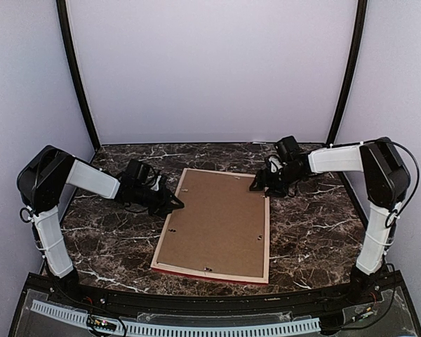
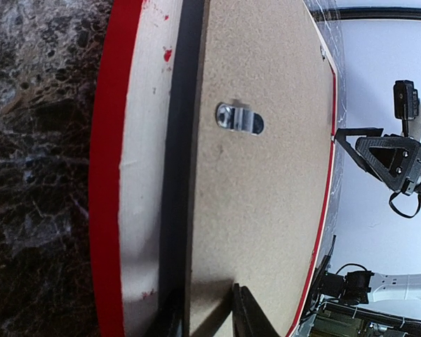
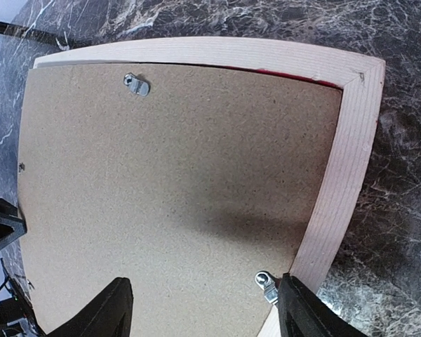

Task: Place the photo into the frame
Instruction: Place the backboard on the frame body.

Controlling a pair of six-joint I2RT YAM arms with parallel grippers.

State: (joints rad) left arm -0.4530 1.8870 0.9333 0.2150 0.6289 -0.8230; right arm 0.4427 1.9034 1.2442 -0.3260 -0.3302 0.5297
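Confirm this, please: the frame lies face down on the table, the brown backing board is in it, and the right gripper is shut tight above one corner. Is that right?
One point is wrong. The right gripper is open, not shut: the right wrist view shows its fingers wide apart above the corner. The rest holds: the frame lies face down on the table, with the brown backing board in it.

The top camera sits high behind the arm bases and looks down and away over the whole table (image 1: 316,232) to the far wall. The left wrist camera lies close at the left rail of the frame (image 2: 109,175), facing right across the backing board (image 2: 266,210) to the right gripper (image 2: 358,140). The right wrist camera hangs close over the frame's far right corner, looking down, with the left gripper (image 3: 3,228) at its picture's edge. All three views share the board.
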